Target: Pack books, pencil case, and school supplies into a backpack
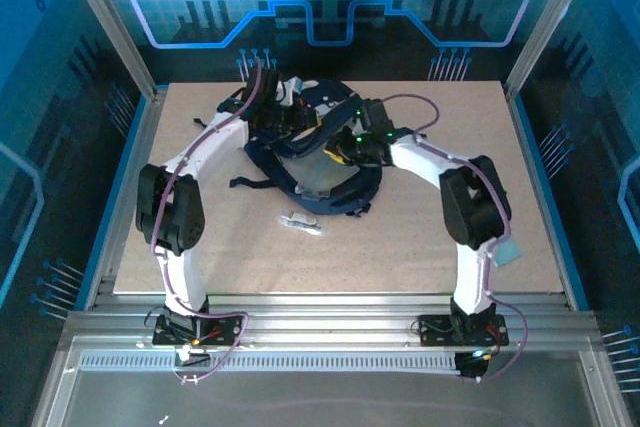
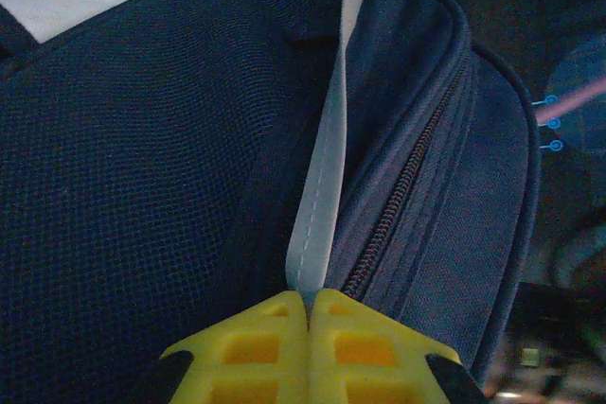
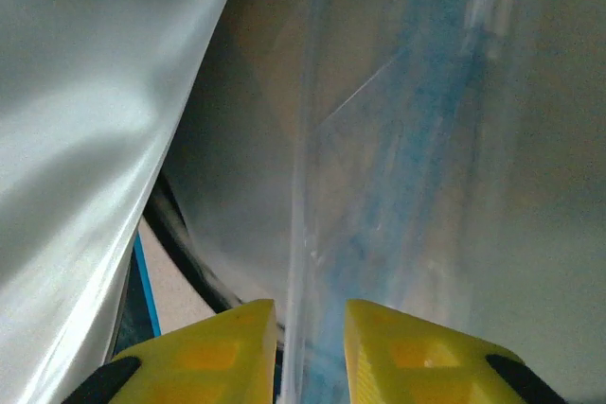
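Observation:
The navy backpack (image 1: 262,150) lies at the back middle of the table. My left gripper (image 2: 309,302) is shut on its pale stripe (image 2: 327,177), right beside the zipper (image 2: 398,205); from above this gripper (image 1: 272,109) sits at the backpack's upper left. My right gripper (image 3: 311,314) is open around the transparent pencil case (image 3: 398,186), whose edge runs up between the yellow fingers. From above, the right gripper (image 1: 345,152) hangs over the backpack's right side, with the pale pouch (image 1: 318,182) below it. The small pale school supplies (image 1: 300,222) lie on the table in front of the backpack. The books are out of view.
Dark straps (image 1: 250,183) trail from the backpack toward the left front. A pale teal scrap (image 1: 508,252) lies at the table's right edge. Metal frame posts (image 1: 110,17) and blue walls enclose the table on three sides.

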### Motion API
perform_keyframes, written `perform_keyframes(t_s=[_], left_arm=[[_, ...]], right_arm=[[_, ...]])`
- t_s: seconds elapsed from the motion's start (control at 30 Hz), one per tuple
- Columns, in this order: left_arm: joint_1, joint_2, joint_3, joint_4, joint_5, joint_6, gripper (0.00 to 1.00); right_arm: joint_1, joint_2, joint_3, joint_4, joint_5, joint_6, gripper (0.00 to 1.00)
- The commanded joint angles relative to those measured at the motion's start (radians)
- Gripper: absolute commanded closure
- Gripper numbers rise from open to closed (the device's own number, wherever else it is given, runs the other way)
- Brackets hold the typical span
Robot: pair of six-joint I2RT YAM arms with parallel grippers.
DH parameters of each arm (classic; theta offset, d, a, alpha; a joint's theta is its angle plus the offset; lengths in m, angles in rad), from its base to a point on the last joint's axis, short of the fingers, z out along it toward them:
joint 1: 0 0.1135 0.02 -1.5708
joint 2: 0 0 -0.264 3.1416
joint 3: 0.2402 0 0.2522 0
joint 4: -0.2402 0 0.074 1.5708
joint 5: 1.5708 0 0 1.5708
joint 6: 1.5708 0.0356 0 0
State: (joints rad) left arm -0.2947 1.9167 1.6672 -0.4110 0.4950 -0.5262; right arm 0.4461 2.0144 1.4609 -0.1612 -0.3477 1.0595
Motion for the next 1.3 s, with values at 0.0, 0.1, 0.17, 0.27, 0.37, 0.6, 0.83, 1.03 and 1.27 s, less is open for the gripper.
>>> perform_keyframes(t_s=[0.0,0.1,0.17,0.27,0.37,0.6,0.83,1.03,1.27], left_arm=[[-0.023,-0.079,0.053,0.07,0.077,-0.047,1.0],[-0.024,-0.084,0.063,0.068,0.071,-0.053,1.0],[-0.024,-0.09,0.057,0.07,0.061,-0.054,1.0],[-0.023,-0.097,0.047,0.073,0.035,-0.049,1.0],[-0.02,-0.1,0.025,0.093,0.018,-0.052,1.0],[-0.017,-0.102,-0.003,0.112,0.028,-0.059,1.0],[-0.018,-0.107,-0.019,0.132,0.042,-0.075,1.0],[-0.018,-0.11,-0.017,0.123,0.043,-0.073,1.0],[-0.018,-0.113,-0.026,0.117,0.042,-0.072,1.0]], right_arm=[[0.035,0.076,0.076,0.072,0.088,0.14,0.74],[0.049,0.127,0.128,0.086,0.108,0.167,0.74],[0.058,0.121,0.149,0.059,0.129,0.135,0.73],[0.06,0.058,0.122,0.002,0.177,0.065,0.69],[0.051,-0.044,0.03,-0.017,0.209,0.009,0.64],[0.023,-0.226,-0.133,-0.125,0.191,-0.134,0.53],[0.027,-0.206,-0.232,-0.015,0.105,-0.126,0.53],[0.052,-0.078,-0.177,0.057,0.071,-0.099,0.54],[0.048,-0.018,-0.168,0.201,0.008,-0.037,0.78]])
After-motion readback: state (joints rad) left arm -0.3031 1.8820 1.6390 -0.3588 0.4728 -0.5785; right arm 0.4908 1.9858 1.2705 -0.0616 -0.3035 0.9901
